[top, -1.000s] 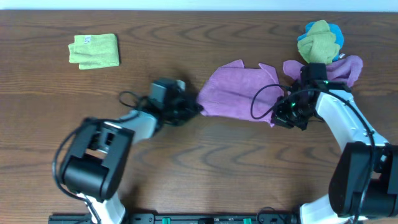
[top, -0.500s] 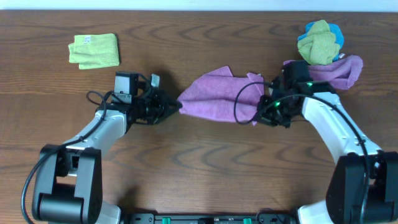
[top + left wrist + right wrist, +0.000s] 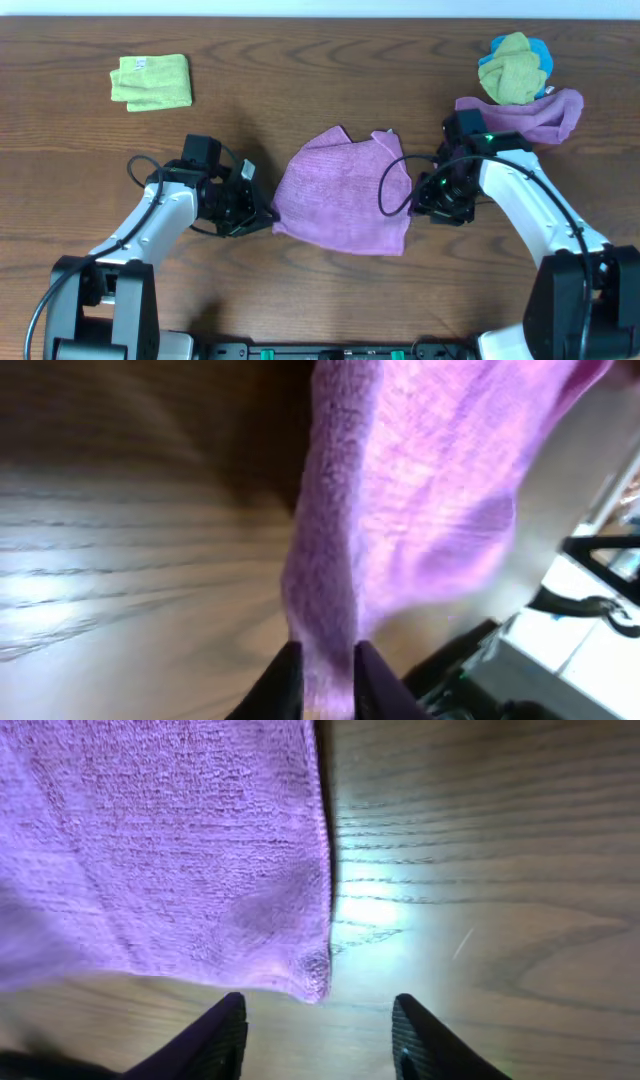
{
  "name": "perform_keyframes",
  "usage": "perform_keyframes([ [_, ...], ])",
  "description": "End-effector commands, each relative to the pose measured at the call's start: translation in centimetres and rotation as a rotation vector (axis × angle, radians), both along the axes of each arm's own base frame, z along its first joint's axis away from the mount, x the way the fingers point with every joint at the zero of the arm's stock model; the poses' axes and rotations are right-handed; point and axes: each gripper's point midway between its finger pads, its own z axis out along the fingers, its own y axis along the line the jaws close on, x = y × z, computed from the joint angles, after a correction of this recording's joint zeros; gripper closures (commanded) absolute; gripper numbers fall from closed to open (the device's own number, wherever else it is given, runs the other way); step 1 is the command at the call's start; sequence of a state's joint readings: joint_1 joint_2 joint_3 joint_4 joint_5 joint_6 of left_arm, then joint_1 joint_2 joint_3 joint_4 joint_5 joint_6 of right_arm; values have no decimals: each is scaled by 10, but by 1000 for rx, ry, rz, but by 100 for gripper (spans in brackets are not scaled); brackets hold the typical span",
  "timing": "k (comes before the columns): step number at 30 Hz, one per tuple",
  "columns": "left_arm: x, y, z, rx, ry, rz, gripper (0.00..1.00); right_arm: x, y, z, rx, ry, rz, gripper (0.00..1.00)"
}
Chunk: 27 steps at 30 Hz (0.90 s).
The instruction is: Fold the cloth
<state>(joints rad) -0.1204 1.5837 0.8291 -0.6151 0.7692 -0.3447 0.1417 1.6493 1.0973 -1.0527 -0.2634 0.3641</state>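
Observation:
The purple cloth (image 3: 340, 190) lies spread and a little rumpled in the middle of the table. My left gripper (image 3: 262, 213) is at its left corner. In the left wrist view the fingers (image 3: 320, 660) are shut on the cloth's edge (image 3: 420, 490). My right gripper (image 3: 425, 200) is at the cloth's right side. In the right wrist view its jaws (image 3: 318, 1020) are open and empty, and the cloth's corner (image 3: 170, 850) lies flat on the wood just ahead of them. No white tag shows on this cloth.
A lime-green folded cloth (image 3: 151, 82) lies at the back left. A second purple cloth (image 3: 530, 115) lies rumpled at the back right, with a green and blue bundle (image 3: 515, 65) behind it. Dark wood table (image 3: 330, 290) all round.
Both grippers moved toward the near edge, drawing the cloth with them; it now lies wider and flatter. The right gripper has let go of its corner.

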Motion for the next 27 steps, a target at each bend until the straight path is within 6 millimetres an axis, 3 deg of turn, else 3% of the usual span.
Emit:
perform_keyframes([
  [1,2,7,-1,45,-40,-27,74,4,-3,6,-19,-57,59,49],
  [4,0,8,-2,49,-38,-33,69,20,-1,7,-12,-132,93,43],
  [9,2,9,-2,63,-45,-35,66,70,-9,12,-100,-343,93,33],
  [12,4,8,2,62,-51,-37,46,94,-13,13,-167,-439,116,30],
  [16,19,4,16,57,-96,-45,30,109,-12,0,-215,-460,159,29],
  [19,39,-3,37,51,-174,-59,2,121,-6,-18,-232,-433,204,30],
  [23,51,-9,50,48,-220,-68,4,140,2,-25,-265,-435,249,31],
  [27,50,-10,53,40,-214,-66,4,160,10,-19,-292,-463,281,31],
])
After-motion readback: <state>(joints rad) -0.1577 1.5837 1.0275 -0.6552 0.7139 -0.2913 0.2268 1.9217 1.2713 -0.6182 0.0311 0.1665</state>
